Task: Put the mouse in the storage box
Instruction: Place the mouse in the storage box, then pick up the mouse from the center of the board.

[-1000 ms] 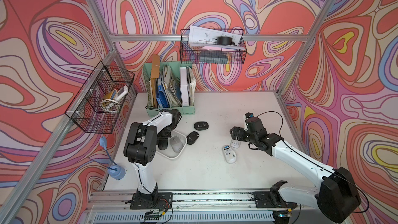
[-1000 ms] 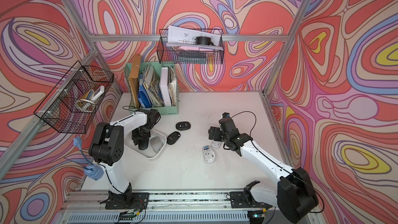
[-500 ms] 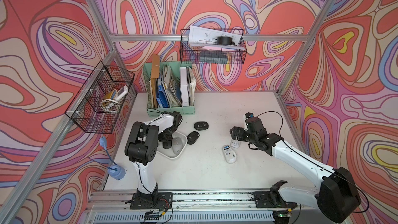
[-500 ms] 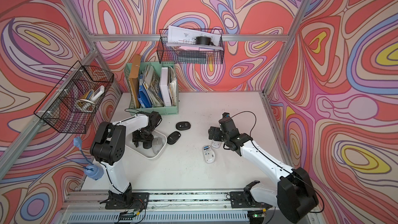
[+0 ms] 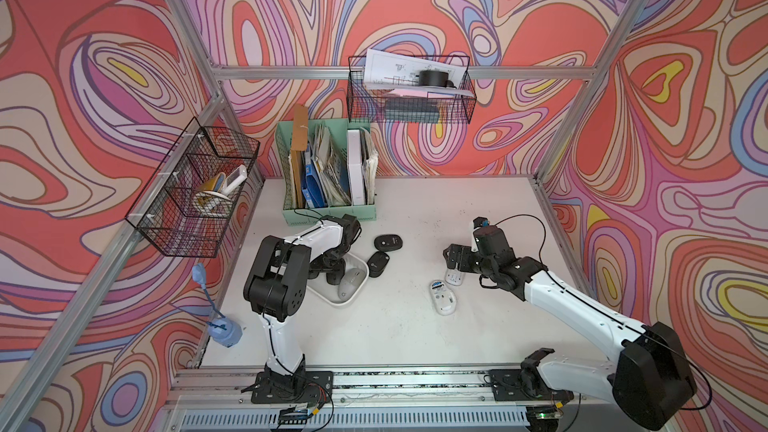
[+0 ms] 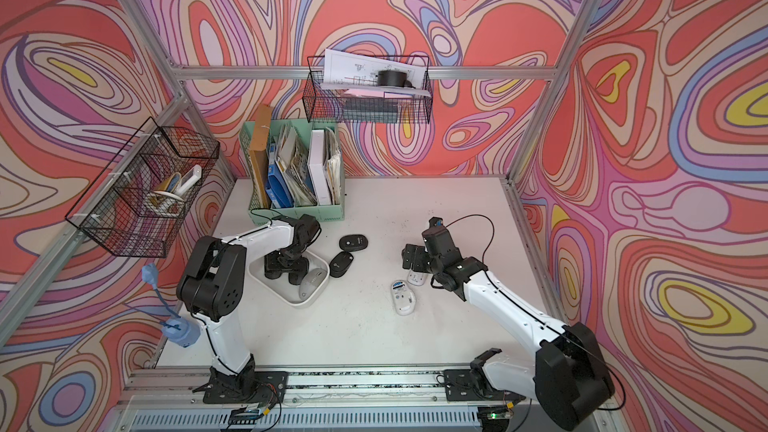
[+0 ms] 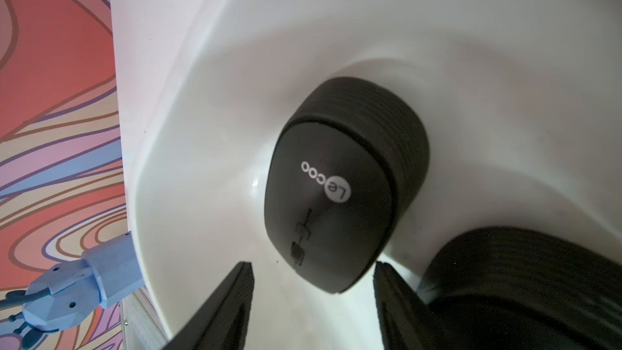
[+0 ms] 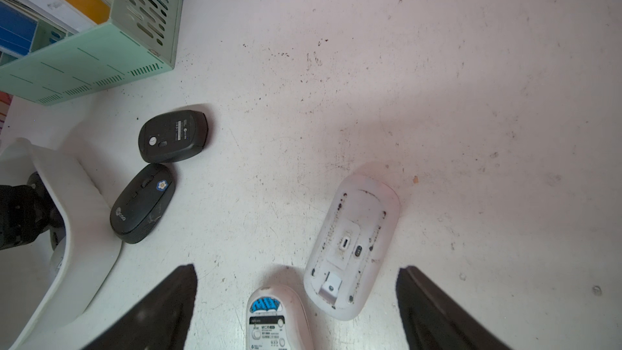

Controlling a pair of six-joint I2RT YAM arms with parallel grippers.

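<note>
The white storage box point(image 5: 337, 300) point(image 6: 306, 302) lies at the table's left. My left gripper point(image 5: 328, 272) point(image 7: 313, 281) reaches down into it, open. A black mouse point(image 7: 343, 190) lies on the box floor point(image 7: 202, 112) just past the fingertips, touching neither. A grey mouse point(image 5: 351, 282) point(image 6: 311, 282) rests in the box's near end. My right gripper point(image 5: 453, 261) point(image 8: 298, 267) hovers open over an upturned white mouse point(image 8: 353, 240) point(image 5: 454, 277). A second upturned white mouse with a blue label point(image 8: 276, 318) point(image 5: 442, 297) lies beside it.
Two black mice point(image 5: 387, 242) point(image 5: 377, 263) lie on the table just right of the box. A mint file organiser point(image 5: 328, 209) stands behind it. Wire baskets point(image 5: 195, 189) point(image 5: 409, 93) hang on the walls. A blue plastic piece point(image 5: 226, 332) sits at the front left.
My left gripper's jaws have opened inside the box, letting go of the black mouse. The right arm has not moved.
</note>
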